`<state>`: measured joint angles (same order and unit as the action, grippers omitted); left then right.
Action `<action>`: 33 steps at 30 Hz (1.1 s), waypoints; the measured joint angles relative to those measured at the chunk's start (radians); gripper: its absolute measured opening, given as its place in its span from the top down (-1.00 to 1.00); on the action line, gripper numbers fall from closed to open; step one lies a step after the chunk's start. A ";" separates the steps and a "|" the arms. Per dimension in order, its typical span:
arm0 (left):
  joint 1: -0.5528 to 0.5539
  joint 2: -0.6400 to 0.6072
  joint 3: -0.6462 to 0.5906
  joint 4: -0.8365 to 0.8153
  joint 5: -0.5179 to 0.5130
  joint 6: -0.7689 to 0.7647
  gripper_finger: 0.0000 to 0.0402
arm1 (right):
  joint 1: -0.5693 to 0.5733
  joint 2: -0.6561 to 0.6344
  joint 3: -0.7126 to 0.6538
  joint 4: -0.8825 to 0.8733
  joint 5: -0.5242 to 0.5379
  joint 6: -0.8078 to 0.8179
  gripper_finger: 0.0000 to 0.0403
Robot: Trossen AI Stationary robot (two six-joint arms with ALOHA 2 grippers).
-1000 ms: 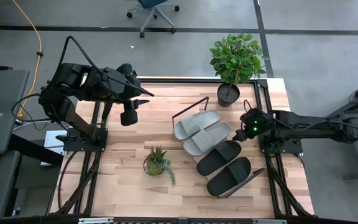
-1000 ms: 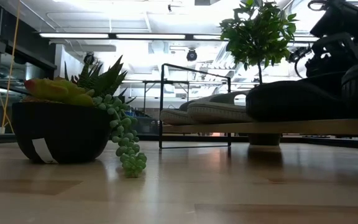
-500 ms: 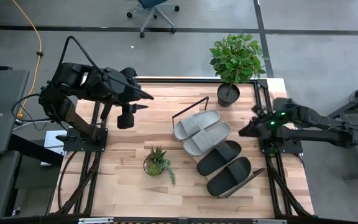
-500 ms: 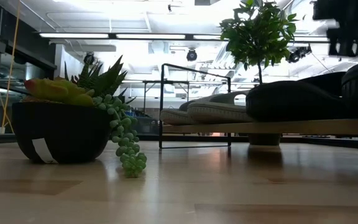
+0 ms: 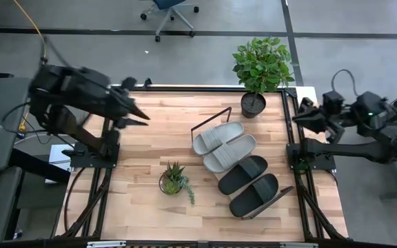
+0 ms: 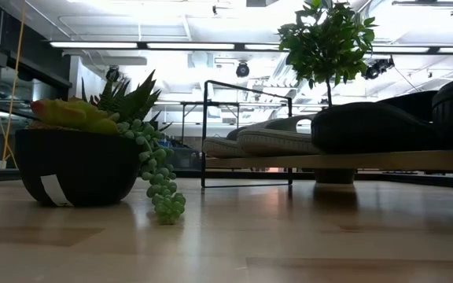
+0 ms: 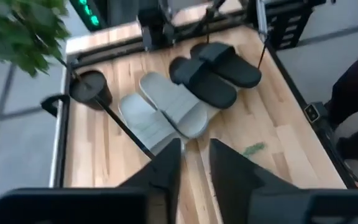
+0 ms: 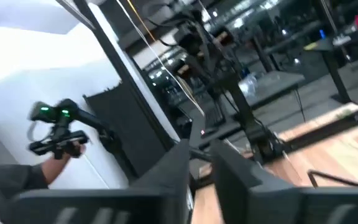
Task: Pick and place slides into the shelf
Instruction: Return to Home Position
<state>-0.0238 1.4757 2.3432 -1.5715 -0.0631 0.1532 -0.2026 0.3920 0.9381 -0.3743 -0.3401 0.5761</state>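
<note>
1. Light wooden tabletop [image 5: 136,172] fills the overhead view, ringed by grey floor. A leafy potted plant [image 5: 260,69] stands at its back edge and a small succulent [image 5: 174,180] sits nearer the front.
2. Right of centre stands the shelf [image 5: 283,193], a slanted pale board on a thin black wire frame. The footwear hides nearly all of it.
3. All four slides lie on the board in one row, side by side and close together. They are two grey slides [image 5: 217,137] toward the back and two black slides [image 5: 248,184] toward the front.
4. At table height, the board's edge [image 6: 344,160] shows as a level strip with the soles resting on top.
5. Over the table's back left part, well apart from the shelf, hangs the left gripper [image 5: 142,117]. Its wrist camera shows a narrow gap between the fingers and nothing held.
6. Over the table's right margin sits the right gripper [image 5: 300,116], likewise slightly parted and empty.
7. Judging by this layout, the placing is complete, with no sandal left on the tabletop. Only parking the arms seems to remain.
</note>
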 joint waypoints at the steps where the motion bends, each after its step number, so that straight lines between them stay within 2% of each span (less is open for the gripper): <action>1: -0.008 -0.021 0.000 0.000 -0.007 0.005 0.70 | 0.000 0.000 0.015 -0.001 -0.002 0.001 0.81; 3: -0.025 -0.063 0.001 0.000 -0.047 0.001 0.86 | 0.000 0.006 0.044 0.002 -0.004 -0.001 0.95; 5: -0.040 -0.101 0.001 0.001 -0.099 -0.013 0.96 | 0.000 0.017 0.064 0.000 -0.001 -0.001 0.95; 10: -0.080 -0.155 0.001 0.003 -0.168 -0.025 0.90 | 0.000 0.053 0.108 -0.001 0.024 -0.047 0.96; 14: -0.116 -0.190 0.000 0.002 -0.189 -0.018 0.98 | 0.000 0.061 0.159 -0.003 0.045 -0.117 0.98; 19: -0.127 -0.261 0.000 0.039 -0.203 -0.016 0.98 | 0.000 0.060 0.279 -0.022 0.080 -0.202 1.00; 23: -0.127 -0.317 -0.031 0.110 -0.343 0.059 0.99 | 0.000 0.053 0.305 -0.172 0.132 -0.264 1.00; 27: -0.127 -0.368 -0.196 0.224 -0.392 0.148 1.00 | 0.000 0.032 0.166 -0.155 0.185 -0.277 1.00; 33: -0.127 -0.533 -0.621 0.572 -0.367 0.201 1.00 | 0.000 -0.033 -0.137 0.173 0.214 -0.248 1.00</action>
<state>-0.1513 0.9431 1.7225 -0.9997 -0.4302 0.3538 -0.2028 0.3586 0.8013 -0.2016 -0.1259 0.3276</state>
